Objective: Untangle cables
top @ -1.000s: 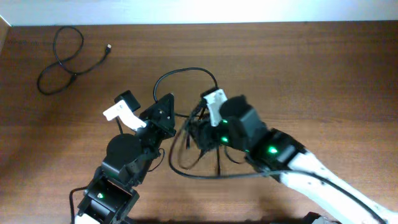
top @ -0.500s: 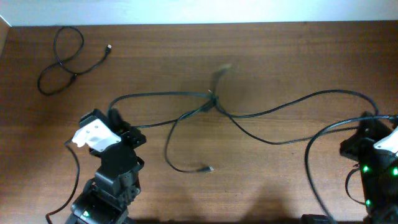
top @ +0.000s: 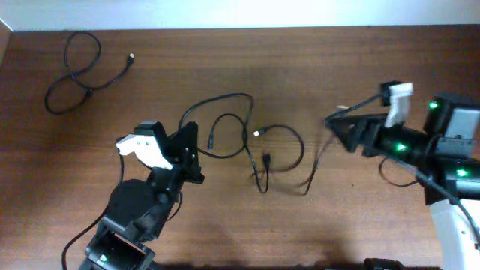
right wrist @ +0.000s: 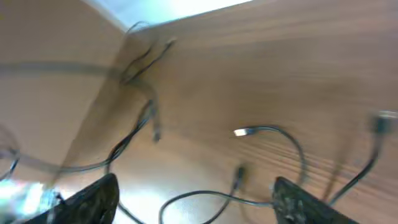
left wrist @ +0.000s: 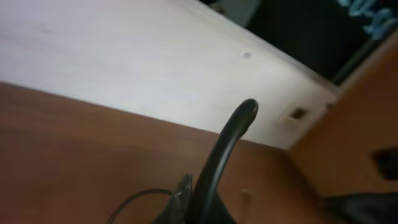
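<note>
Brown wood-grain table (top: 315,60) runs up to a pale wall (top: 225,13), and on its middle the cables (top: 265,160) lie in slack crossing loops, while a third cable (top: 88,90) sits coiled well apart in the far left corner. The right gripper (top: 336,127) hangs just right of those loops, its fingers (right wrist: 93,198) spread wide with nothing between them. The left gripper (top: 193,150) sits at the loops' left edge, pinching a strand.

Gripper finger (left wrist: 227,148), cable loop (left wrist: 133,201), table (left wrist: 68,143), pale wall (left wrist: 124,56)
</note>
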Motion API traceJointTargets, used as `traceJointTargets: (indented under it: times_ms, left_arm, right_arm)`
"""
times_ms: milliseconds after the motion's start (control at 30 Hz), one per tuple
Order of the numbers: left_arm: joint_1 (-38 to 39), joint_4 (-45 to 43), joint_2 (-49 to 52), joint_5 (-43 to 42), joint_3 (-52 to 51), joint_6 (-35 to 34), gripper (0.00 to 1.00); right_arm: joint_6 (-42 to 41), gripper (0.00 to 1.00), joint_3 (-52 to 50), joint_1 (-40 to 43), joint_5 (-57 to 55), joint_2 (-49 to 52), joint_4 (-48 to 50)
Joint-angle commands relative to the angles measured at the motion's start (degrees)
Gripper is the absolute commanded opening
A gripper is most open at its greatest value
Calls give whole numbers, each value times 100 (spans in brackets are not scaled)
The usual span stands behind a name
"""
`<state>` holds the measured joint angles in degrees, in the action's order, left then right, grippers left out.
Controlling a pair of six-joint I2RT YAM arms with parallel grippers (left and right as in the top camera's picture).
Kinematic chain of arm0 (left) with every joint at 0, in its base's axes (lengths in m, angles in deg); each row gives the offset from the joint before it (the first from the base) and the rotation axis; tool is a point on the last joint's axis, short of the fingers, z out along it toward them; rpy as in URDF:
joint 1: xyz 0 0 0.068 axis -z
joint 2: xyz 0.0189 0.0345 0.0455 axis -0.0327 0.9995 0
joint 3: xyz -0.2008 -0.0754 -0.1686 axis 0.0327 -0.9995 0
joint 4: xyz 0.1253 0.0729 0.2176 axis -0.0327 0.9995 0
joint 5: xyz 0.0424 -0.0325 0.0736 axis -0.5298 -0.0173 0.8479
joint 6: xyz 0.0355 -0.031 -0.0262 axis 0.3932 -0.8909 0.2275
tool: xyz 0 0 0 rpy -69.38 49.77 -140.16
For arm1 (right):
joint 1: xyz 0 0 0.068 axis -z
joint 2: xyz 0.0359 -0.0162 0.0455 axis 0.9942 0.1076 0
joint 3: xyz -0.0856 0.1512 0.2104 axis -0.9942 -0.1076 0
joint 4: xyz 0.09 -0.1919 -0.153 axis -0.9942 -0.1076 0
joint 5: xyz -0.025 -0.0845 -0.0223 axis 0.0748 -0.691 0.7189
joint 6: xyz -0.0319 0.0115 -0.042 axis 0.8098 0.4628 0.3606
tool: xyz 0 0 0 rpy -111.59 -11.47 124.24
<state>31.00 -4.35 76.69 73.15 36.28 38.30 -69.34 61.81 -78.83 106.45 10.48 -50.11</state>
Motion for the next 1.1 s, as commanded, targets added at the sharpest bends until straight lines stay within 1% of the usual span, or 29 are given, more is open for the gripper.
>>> traceJointTargets:
  times_ms: [0,67,100,133,200,233,267,300,333,367,400,433,467,500,533,600,633,667,700,733,767,800,833,867,900,933,1000,1033,1067]
  left_arm:
    - [-11,-267,-37,-789,59,90,0]
    - [-11,-765,-37,-1436,59,92,0]
    - [-11,-979,-37,-1700,59,87,0]
    - [-11,-1213,-37,-1950,59,42,0]
    - [-9,-1665,-37,-2439,59,-127,0]
    - [-11,-1788,-39,-2614,59,-142,0]
    - [-11,-2096,-39,-2979,59,-356,0]
    - [-11,-2398,-39,-3421,59,-363,0]
    - [-11,-2597,-39,-3853,59,-361,0]
    - [-33,-2544,-39,-4321,59,-162,0]
    - [-120,-2389,-48,-4334,59,-164,0]
    - [-293,-2212,-68,-4334,59,-162,0]
    - [-573,-2004,-76,-4336,59,-162,0]
    - [-774,-1847,-76,-4334,59,-151,0]
    - [-1093,-1421,-76,-4280,59,140,0]
    - [-1434,-398,-76,-3388,59,138,0]
    - [-1534,319,-76,-2559,59,136,0]
    - [-1543,780,-76,-1930,59,136,0]
    - [-1543,1084,-74,-1410,59,138,0]
    - [-1543,1093,-74,-1045,59,136,0]
    - [-1543,1027,-76,-769,59,136,0]
    - [-1543,660,-76,-734,59,133,0]
    - [-1543,35,-76,-769,59,138,0]
    - [-1543,-852,-76,-765,59,138,0]
    - [-1543,-1432,-74,-695,59,138,0]
    - [-1543,-2205,-74,-107,59,138,0]
    - [-1543,-2387,-70,1460,59,304,0]
    - [-1543,-2378,-28,1941,59,675,0]
    - [-1543,-2376,98,2430,59,1390,0]
  right_arm:
    - [520,83,13,-721,-256,-55,122]
    - [481,83,13,-1342,-809,-2,345]
    - [166,83,13,-1674,-1113,11,614]
    - [-282,84,13,-2002,-1805,48,896]
    - [-387,85,13,-2531,-2238,197,1460]
    - [-758,85,13,-2662,-3001,286,1502]
    - [-787,85,13,-2717,-3696,426,1497]
    - [-785,85,13,-2704,-4245,579,1523]
    - [-787,88,13,-2651,-5115,699,1539]
    - [-970,92,13,-2413,-6323,739,1471]
    - [-1108,97,13,-2114,-6926,719,1373]
    - [-1104,99,13,-1648,-7066,713,1279]
    - [-1106,99,13,-1191,-7010,713,1174]
    - [-1062,99,13,-782,-6752,713,1080]
    - [-767,99,13,-323,-6033,713,1005]
    - [-708,100,31,-35,-5040,684,1132]
    - [-656,93,55,-44,-4828,638,1141]
    - [-625,86,57,-46,-4767,603,1169]
    - [-625,86,57,-46,-4520,520,1176]
    - [-625,87,57,-46,-4275,479,1174]
    - [-560,95,57,-46,-3775,444,1174]
    - [-341,99,57,-48,-2811,396,1176]
    - [-258,99,57,-46,-2210,378,1121]
    - [-214,100,57,-46,-2124,374,922]
    - [4,98,55,-48,-2111,376,726]
    - [455,99,55,-48,-2114,382,256]
    - [518,99,55,-48,-2107,380,-278]
    - [518,98,52,-52,-2090,380,-507]
    - [542,98,37,-87,-2092,382,-780]
